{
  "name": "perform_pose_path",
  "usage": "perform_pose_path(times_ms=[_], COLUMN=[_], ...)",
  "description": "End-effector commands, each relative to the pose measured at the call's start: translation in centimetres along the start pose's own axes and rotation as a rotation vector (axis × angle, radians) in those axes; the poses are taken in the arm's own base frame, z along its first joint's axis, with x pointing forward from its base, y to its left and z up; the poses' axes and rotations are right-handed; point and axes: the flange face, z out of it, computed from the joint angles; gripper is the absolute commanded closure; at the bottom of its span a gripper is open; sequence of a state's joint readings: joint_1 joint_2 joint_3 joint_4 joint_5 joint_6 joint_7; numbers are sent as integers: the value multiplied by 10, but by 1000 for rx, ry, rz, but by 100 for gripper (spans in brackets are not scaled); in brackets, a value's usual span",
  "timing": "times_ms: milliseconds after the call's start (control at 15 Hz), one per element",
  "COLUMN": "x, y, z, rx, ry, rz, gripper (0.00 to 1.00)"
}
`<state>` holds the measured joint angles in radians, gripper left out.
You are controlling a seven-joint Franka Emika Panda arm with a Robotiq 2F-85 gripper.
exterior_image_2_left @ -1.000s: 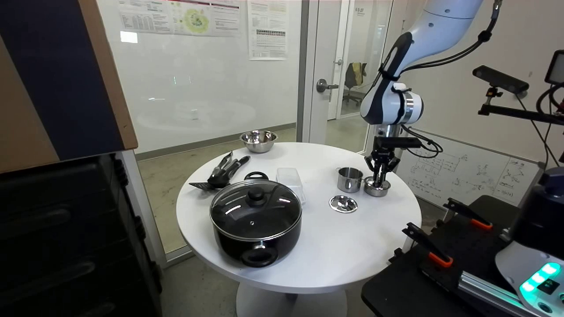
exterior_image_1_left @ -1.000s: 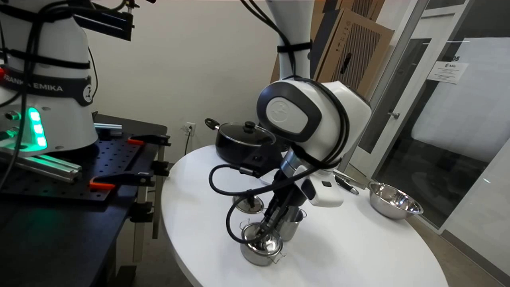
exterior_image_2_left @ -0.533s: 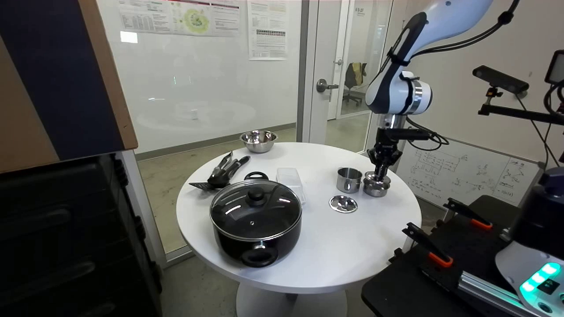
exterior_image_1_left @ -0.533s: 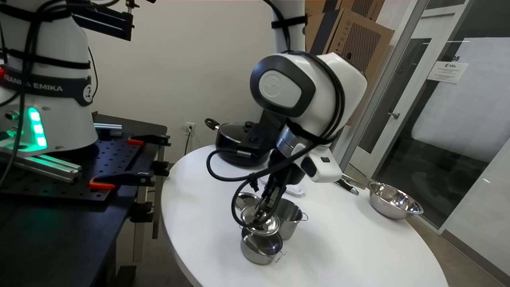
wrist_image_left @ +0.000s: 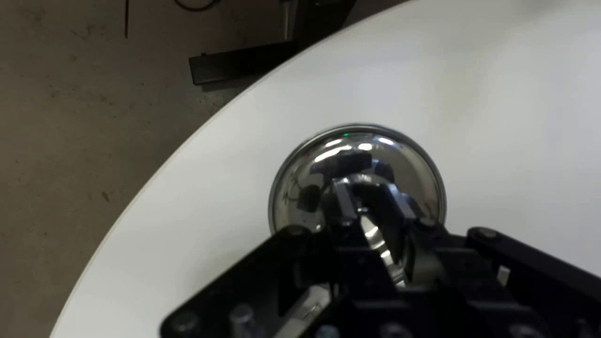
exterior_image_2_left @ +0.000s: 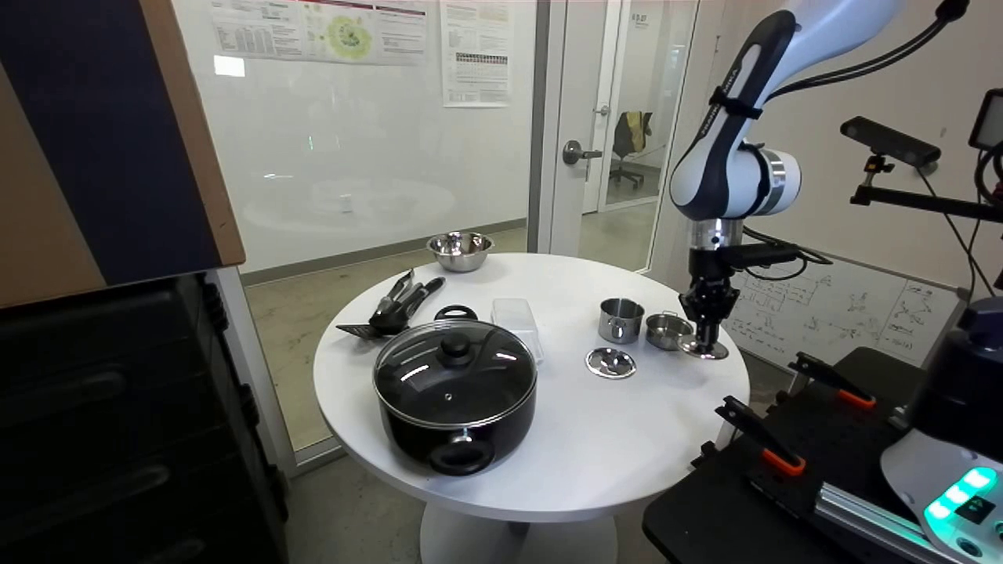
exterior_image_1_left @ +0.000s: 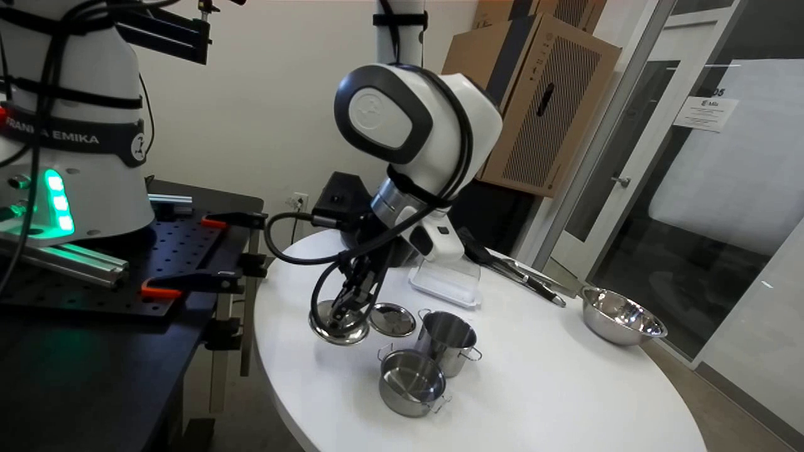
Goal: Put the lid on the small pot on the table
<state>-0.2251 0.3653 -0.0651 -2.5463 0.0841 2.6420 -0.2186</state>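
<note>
The lid [exterior_image_1_left: 322,317] is round shiny steel and hangs in my gripper [exterior_image_1_left: 342,311]. My gripper is shut on its centre knob, which the fingers mostly hide. The lid also shows in another exterior view [exterior_image_2_left: 717,352] below the gripper [exterior_image_2_left: 707,341], and in the wrist view [wrist_image_left: 357,155] under the fingertips [wrist_image_left: 364,192]. It is over the table [exterior_image_1_left: 534,402], beside the small pot [exterior_image_1_left: 402,402] and apart from it; its exact height is hard to tell. The small pot [exterior_image_2_left: 662,339] is short, wide steel, upright, with its top uncovered.
A second steel lid [exterior_image_1_left: 392,319] lies on the table near the taller steel cup [exterior_image_1_left: 447,351]. The large black pot [exterior_image_2_left: 501,435] has its glass lid on. A clear plastic container [exterior_image_1_left: 446,282], dark utensils [exterior_image_2_left: 396,313] and a steel bowl [exterior_image_2_left: 461,254] stand farther off. The table edge [wrist_image_left: 155,180] is near my gripper.
One second ago my gripper held the lid at the small pot's top. It then rose with the lid and moved sideways off the pot, toward the robot base. The pot and second lid have not moved.
</note>
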Motion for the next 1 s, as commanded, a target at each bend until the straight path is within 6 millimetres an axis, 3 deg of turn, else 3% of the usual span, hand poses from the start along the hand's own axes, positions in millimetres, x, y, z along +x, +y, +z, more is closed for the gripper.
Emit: perform_pose_path(times_ms=[0,267,333,400,533,733,933], x=[-7,16,19,22,27,34,33], y=[-18,-27,-28,-28,-28,-25,-23], z=[22,47,53,59,67,68,50], rx=[-49,-59,-67,-72,-77,-64,-31], ry=[3,62,75,80,88,96,92], rz=[-40,2,9,13,23,41,41], gripper=[95,95,79,55,52,31,9])
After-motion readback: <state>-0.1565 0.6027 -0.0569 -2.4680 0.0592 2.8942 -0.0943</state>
